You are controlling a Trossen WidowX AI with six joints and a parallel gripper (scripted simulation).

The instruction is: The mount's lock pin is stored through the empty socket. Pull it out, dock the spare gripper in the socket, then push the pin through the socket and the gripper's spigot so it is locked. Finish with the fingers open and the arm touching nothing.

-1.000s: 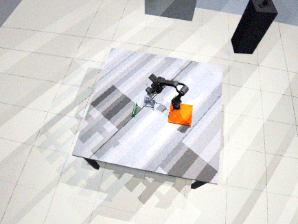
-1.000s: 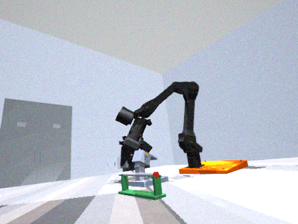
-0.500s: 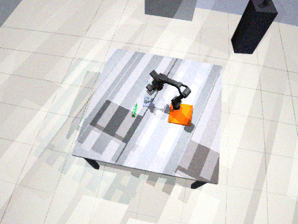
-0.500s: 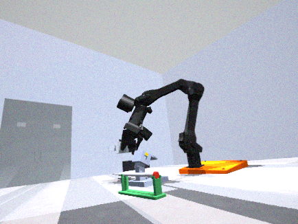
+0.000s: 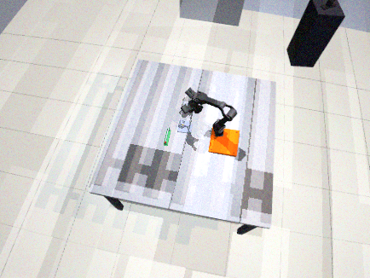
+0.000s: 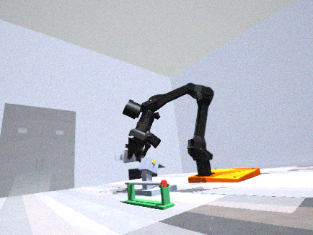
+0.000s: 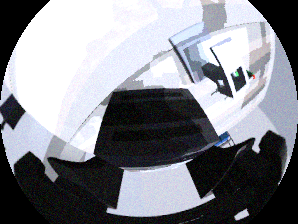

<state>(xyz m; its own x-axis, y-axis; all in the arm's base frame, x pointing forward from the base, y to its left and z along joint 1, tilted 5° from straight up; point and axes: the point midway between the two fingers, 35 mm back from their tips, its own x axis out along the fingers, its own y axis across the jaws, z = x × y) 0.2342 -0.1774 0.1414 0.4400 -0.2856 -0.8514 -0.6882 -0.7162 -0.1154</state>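
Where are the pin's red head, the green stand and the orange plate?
Red head (image 6: 164, 183): exterior, its side.
Green stand (image 6: 165, 196): exterior, right post.
Orange plate (image 5: 222, 148) (image 6: 220, 177): top and exterior, upper face.

My black arm (image 5: 211, 101) reaches from the orange base plate (image 5: 224, 149), right of the frame's centre, up and over to the left. My gripper (image 5: 184, 111) ends it, above the middle of the picture; what sits between my fingers is too small to tell here. Just below it stands the pale mount (image 5: 183, 125). Lower left of the mount, apart from it, I see the green rack (image 5: 167, 136) with a red spot at its lower end. All stand on the striped table (image 5: 209, 183); a black pedestal (image 5: 313, 38) fills the upper right.
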